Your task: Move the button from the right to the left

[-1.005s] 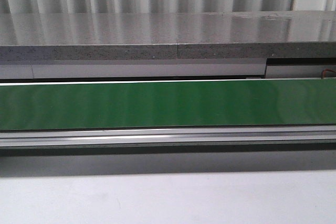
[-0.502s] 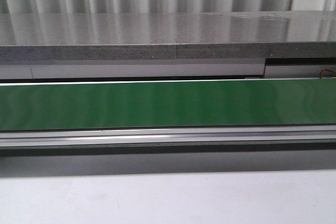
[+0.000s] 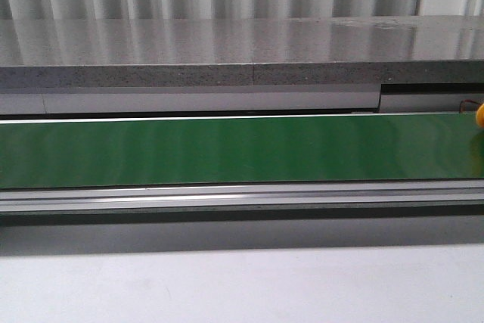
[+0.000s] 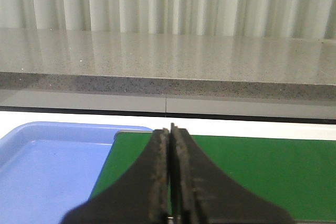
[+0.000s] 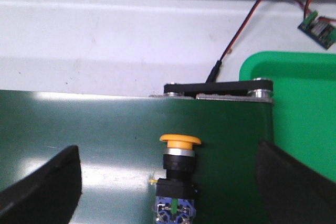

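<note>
The button (image 5: pixel 177 179) lies on the green belt (image 5: pixel 79 124) near its end roller, with its orange cap (image 5: pixel 180 140) pointing away from the wrist and its blue base nearest the camera. My right gripper (image 5: pixel 167 149) is open, one finger on each side of the button and well apart from it. In the front view only a sliver of the orange cap (image 3: pixel 479 115) shows, at the right edge over the belt (image 3: pixel 227 149). My left gripper (image 4: pixel 170 129) is shut and empty above the belt's other end (image 4: pixel 262 171).
A blue tray (image 4: pixel 47 171) sits beside the belt's left end. A green tray (image 5: pixel 299 114) adjoins the right end, past the black roller bracket (image 5: pixel 218 88). A small circuit board (image 5: pixel 317 29) with red and black wires lies behind. A grey stone ledge (image 3: pixel 227 58) runs along the back.
An orange sliver of the button's cap has come into the front view at the right edge of the belt. Nothing else there has changed.
</note>
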`<state>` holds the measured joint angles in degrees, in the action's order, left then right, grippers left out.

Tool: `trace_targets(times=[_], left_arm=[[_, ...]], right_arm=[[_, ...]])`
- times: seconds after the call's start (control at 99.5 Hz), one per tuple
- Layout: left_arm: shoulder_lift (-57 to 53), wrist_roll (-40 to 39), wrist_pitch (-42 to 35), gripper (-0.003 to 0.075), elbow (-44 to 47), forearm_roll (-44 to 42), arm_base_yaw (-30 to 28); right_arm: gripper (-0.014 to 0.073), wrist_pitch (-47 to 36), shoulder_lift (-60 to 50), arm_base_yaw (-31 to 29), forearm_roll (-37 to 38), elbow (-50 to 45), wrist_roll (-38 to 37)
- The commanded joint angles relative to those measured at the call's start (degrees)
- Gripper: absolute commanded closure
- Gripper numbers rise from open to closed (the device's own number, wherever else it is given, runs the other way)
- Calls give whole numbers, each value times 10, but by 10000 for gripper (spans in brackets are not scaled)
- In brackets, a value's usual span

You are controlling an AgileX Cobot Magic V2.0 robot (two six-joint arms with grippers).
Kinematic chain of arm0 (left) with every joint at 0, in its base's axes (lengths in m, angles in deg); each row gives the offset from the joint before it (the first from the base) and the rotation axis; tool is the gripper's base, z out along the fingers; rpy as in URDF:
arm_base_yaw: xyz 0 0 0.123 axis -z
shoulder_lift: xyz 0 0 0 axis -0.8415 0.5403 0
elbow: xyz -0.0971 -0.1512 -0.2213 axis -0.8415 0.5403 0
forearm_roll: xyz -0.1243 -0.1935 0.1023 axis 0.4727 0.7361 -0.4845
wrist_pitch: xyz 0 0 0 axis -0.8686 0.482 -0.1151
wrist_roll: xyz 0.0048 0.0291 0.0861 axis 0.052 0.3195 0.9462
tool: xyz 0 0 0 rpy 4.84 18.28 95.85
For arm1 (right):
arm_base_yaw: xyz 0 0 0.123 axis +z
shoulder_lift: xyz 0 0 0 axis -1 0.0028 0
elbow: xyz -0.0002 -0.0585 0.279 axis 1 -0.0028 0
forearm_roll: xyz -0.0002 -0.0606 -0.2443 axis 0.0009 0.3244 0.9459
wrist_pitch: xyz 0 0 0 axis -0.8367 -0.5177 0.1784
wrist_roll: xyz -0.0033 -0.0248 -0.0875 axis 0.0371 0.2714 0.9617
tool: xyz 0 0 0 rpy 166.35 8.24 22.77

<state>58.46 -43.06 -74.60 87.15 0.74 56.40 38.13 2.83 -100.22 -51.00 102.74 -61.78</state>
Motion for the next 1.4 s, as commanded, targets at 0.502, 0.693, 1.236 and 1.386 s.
trace_targets(times=[0.502,0.693,1.236,1.386], left_arm=[[-20,-4,-48,740,15,2,-1],[-20,-4,-48,740,15,2,-1],[-20,-4,-48,740,15,2,-1],[-20,-4,-48,740,15,2,-1]], right_arm=[[-2,-51,-360,1,6,-184,16],[398,-54,-439,1,6,-219,16],[662,-52,-455,1,6,-221,16],[662,-52,-455,1,6,-221,16]])
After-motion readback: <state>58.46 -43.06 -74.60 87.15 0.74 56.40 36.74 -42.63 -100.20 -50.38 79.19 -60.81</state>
